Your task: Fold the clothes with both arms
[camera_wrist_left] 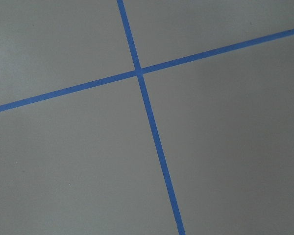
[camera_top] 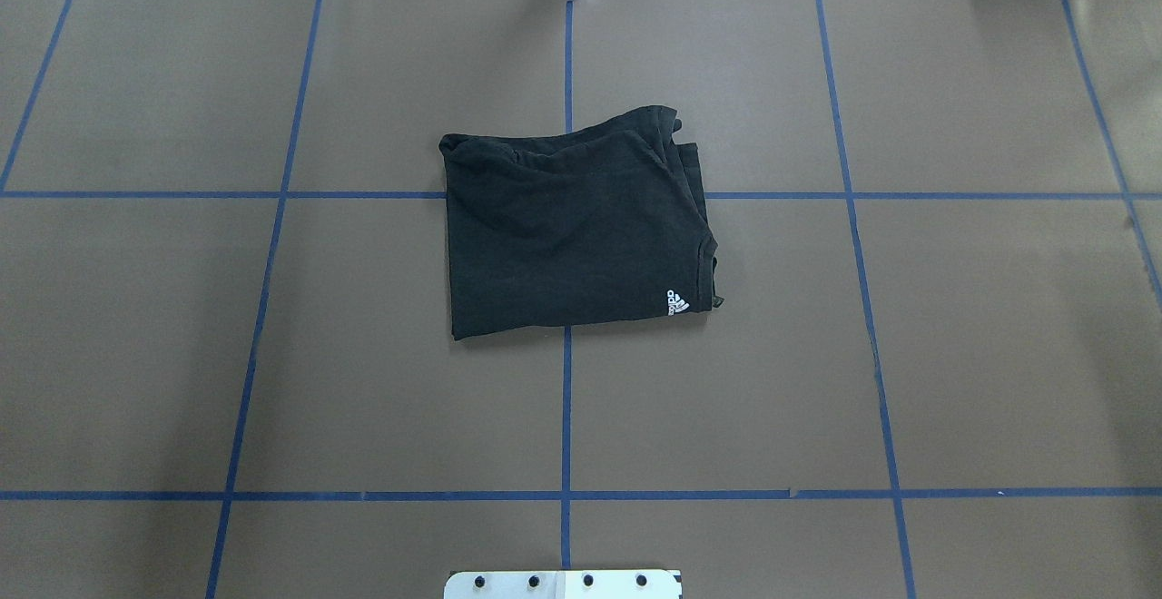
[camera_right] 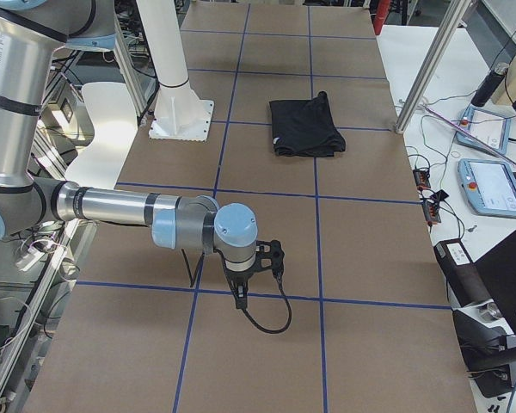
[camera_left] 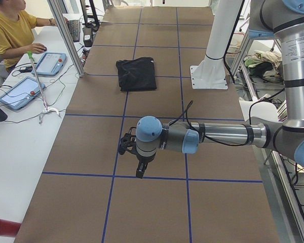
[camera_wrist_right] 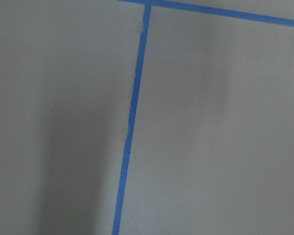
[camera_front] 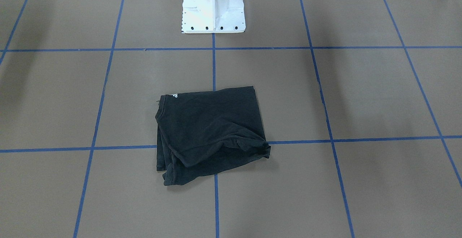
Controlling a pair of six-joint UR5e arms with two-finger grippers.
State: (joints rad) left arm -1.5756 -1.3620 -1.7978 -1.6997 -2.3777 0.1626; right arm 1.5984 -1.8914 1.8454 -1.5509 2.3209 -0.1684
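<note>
A black T-shirt [camera_top: 572,236] is seen folded into a rough rectangle at the middle of a brown table [camera_top: 980,354]. It is laid across a crossing of blue tape lines [camera_top: 566,417], well apart from the white pedestal [camera_front: 213,10]. A small white logo [camera_top: 678,302] is shown at the corner nearest the robot's right. The edge farthest from the robot is bunched, with layers showing.

The left arm [camera_left: 223,135] is stretched over the table's left end, and the left gripper [camera_left: 140,171] is pointed down above bare table. The right arm [camera_right: 120,206] is held likewise at the other end, with the right gripper [camera_right: 239,297] pointed down. Nothing is seen held in either gripper, but whether their jaws are apart or together cannot be told. Both are well apart from the shirt.

A person in yellow [camera_left: 10,30] is seated beside the table.
</note>
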